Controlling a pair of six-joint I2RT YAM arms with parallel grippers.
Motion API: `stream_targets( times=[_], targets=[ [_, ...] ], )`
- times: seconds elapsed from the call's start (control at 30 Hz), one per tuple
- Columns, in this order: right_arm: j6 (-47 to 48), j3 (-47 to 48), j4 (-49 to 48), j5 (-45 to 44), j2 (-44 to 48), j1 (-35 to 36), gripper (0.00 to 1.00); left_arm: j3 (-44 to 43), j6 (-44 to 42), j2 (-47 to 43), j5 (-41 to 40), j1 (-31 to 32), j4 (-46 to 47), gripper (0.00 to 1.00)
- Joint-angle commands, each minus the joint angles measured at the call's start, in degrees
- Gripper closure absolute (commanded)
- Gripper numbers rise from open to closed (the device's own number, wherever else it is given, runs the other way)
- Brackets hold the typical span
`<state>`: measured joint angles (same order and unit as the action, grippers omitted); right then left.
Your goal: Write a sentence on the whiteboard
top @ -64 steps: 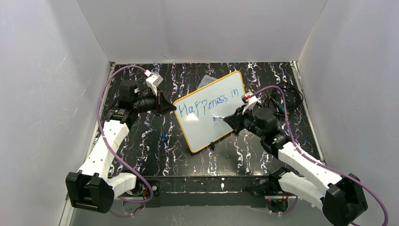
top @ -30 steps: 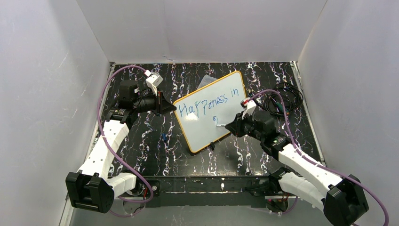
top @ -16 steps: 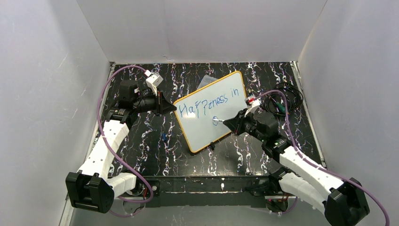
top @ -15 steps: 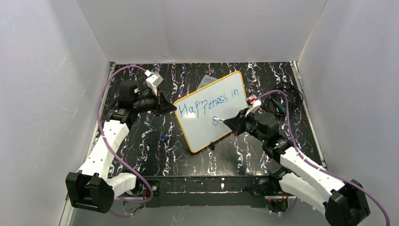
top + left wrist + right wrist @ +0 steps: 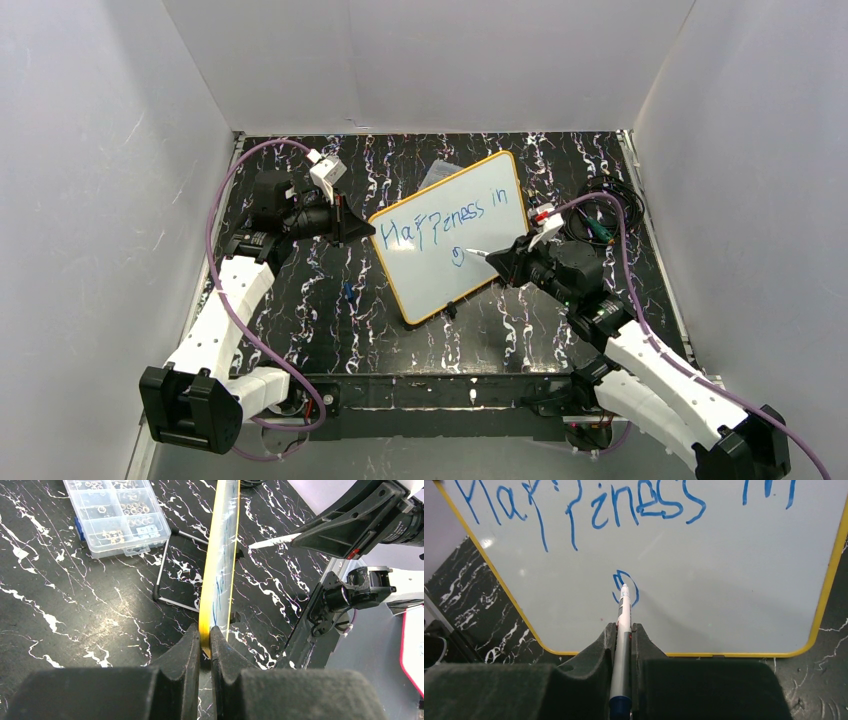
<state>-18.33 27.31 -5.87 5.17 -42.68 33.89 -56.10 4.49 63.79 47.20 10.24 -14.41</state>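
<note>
The whiteboard (image 5: 430, 285) stands tilted on the table, yellow-framed. It reads "Happiness in" (image 5: 445, 220) in blue, with a small blue loop (image 5: 457, 256) below. My left gripper (image 5: 355, 228) is shut on the board's left edge; in the left wrist view its jaws (image 5: 205, 630) pinch the yellow frame (image 5: 220, 555). My right gripper (image 5: 505, 262) is shut on a white marker (image 5: 478, 253). In the right wrist view the marker (image 5: 624, 615) points at the loop (image 5: 635, 596) under the lettering (image 5: 624, 505). The left wrist view shows a small gap between the marker tip (image 5: 272, 541) and the board.
A clear compartment box (image 5: 117, 515) lies behind the board, partly hidden in the top view (image 5: 435, 172). A wire stand (image 5: 167, 580) props the board from behind. Black cables (image 5: 600, 215) lie at the right. White walls enclose the table.
My right gripper moved the marker about below the first line, and a small blue loop appeared there. It has now drawn back slightly to the right. The left gripper has not moved.
</note>
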Motion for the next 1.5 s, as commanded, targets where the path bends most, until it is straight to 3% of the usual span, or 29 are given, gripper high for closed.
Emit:
stream_targets(
  times=[0.0, 0.27, 1.47],
  targets=[
    [2.77, 1.87, 2.15, -0.64, 0.36, -0.33, 0.99, 0.72, -1.5, -1.82, 2.18, 0.39, 0.7, 1.0],
    [0.26, -0.7, -4.84, 4.6, -1.69, -2.33, 0.99, 0.81, -1.5, -1.67, 2.28, 0.38, 0.7, 1.0],
    [1.57, -0.97, -11.29, -0.2, -7.85, -2.42, 0.99, 0.64, -1.5, -1.59, 3.03, 0.38, 0.79, 1.0]
  ],
)
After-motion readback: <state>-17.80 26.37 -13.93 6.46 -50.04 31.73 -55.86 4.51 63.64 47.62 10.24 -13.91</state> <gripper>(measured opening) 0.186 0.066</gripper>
